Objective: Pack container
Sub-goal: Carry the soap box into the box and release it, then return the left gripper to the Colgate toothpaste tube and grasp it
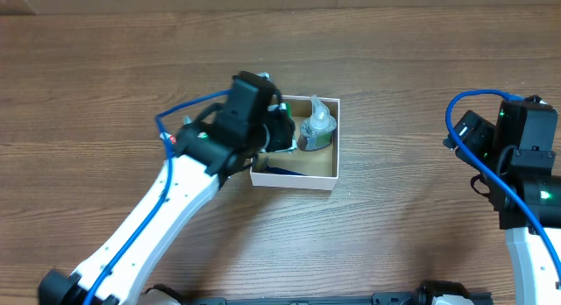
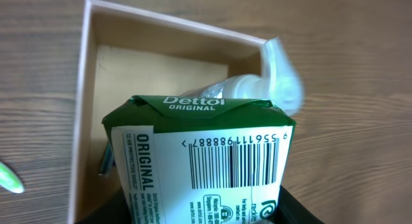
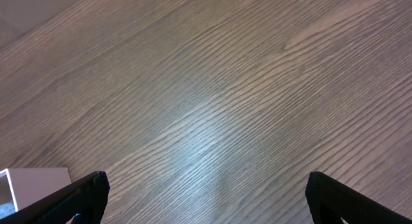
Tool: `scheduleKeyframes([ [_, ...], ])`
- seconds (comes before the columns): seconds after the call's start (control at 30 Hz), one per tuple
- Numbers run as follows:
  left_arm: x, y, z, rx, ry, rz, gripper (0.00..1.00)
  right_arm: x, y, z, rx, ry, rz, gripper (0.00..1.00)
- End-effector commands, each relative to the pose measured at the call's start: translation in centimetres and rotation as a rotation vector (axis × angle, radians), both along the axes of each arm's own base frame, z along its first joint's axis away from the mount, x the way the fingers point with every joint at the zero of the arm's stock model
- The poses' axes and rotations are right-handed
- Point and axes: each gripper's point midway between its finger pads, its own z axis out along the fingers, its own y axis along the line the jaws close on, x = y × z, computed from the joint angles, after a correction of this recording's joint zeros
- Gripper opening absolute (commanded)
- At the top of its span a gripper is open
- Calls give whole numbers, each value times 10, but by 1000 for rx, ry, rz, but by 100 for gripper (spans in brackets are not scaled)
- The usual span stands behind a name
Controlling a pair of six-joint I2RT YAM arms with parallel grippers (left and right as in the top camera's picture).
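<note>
Container [image 1: 292,182] sits mid-table, slightly toward 3 o'clock, on the wood-grain table [image 1: 412,68]. My left gripper [image 1: 282,130] is clamped on the Dettol carton [image 2: 199,159], over the box's 9 o'clock half. The pump bottle [image 1: 317,128] fills its 1 o'clock corner. My right gripper [image 3: 206,179] is spread wide at the 3 o'clock edge, a broad stretch of wood between it and the box.

Matt cardboard container [image 1: 294,180]; glossy paper carton [image 2: 199,166]; woodgrain table [image 3: 225,89], seemingly laminate.
</note>
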Motion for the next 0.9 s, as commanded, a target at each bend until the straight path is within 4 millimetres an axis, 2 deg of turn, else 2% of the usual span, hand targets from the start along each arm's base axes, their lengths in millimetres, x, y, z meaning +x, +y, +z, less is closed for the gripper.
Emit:
scheduleKeyframes([
  [0.0,13,-8,-25,37,37,43,32,1,-1,9,-3,-29,-7,100],
  [0.13,16,-10,-48,67,84,43,35,1,-1,9,-3,-30,-7,100],
  [0.17,16,-10,-51,69,90,41,40,1,-1,9,-3,-30,-8,100],
  [0.2,16,-11,-52,68,93,40,57,2,-1,9,-3,-30,-7,100],
  [0.27,18,-12,-48,60,82,39,76,1,-1,9,-3,-29,-8,100],
  [0.4,24,1,-27,69,60,48,77,1,-1,9,-3,-29,-8,100],
  [0.5,29,32,-3,86,70,101,77,1,-1,9,-3,-29,-7,100],
  [0.6,28,78,10,137,118,165,76,1,-1,9,-3,-29,-7,100],
  [0.7,18,125,5,199,208,264,76,2,-1,9,-3,-30,-7,100],
  [0.83,7,177,-4,252,297,369,79,1,-1,9,-3,-29,-7,100],
  [0.87,3,196,-6,273,318,420,79,1,-1,9,-3,-29,-7,100],
])
